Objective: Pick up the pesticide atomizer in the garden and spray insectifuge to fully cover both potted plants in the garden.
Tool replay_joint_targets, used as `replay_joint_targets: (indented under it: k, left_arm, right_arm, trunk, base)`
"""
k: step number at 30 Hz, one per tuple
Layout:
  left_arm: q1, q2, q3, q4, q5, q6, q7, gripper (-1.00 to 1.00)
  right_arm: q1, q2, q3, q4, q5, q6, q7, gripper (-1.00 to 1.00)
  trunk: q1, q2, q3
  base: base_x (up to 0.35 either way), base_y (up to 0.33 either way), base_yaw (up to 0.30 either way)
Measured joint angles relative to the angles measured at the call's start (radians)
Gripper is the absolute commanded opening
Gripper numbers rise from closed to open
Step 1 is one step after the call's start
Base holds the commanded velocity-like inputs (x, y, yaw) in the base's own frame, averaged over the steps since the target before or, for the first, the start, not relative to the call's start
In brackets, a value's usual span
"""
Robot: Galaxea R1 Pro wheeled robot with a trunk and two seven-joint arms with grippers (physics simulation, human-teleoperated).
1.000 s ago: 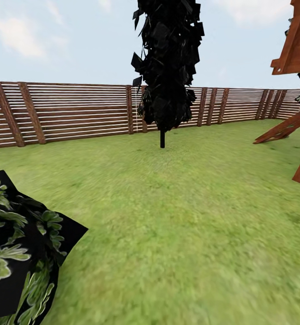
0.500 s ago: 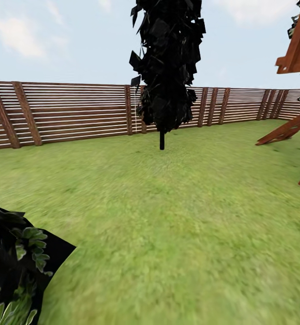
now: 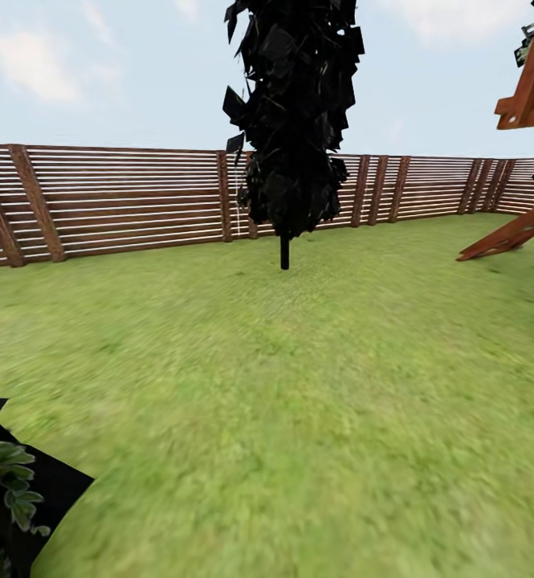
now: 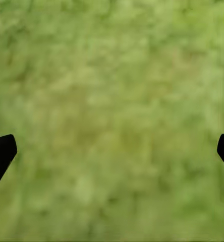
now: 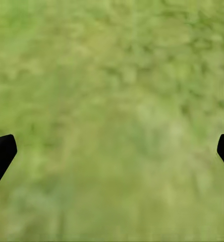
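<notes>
A green lawn (image 3: 315, 385) is seen, closed at the far side by a brown slatted fence (image 3: 138, 197). A dark tree (image 3: 295, 120) stands upright before the fence. A leafy plant (image 3: 10, 490) is cut by the lower left corner. The left gripper (image 4: 112, 151) and the right gripper (image 5: 112, 151) are held wide apart over grass, with nothing between them.

Dark tree (image 3: 292, 120) (before slatted fence (image 3: 130, 197))

Tree (image 3: 292, 120) ctr on lawn (image 3: 299, 401); fence (image 3: 122, 197) behind; wooden frame (image 3: 523, 160) rt.
</notes>
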Motion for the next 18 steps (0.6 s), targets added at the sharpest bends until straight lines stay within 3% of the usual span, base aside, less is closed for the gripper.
replay_joint_targets:
  k: [18]
  left_arm:
    - [0.000, 0.000, 0.000, 0.000, 0.000, 0.000, 0.000, 1.00]
  right_arm:
    - [0.000, 0.000, 0.000, 0.000, 0.000, 0.000, 0.003, 1.00]
  trunk:
    - [0.000, 0.000, 0.000]
  base:
    - [0.316, -0.171, 0.000]
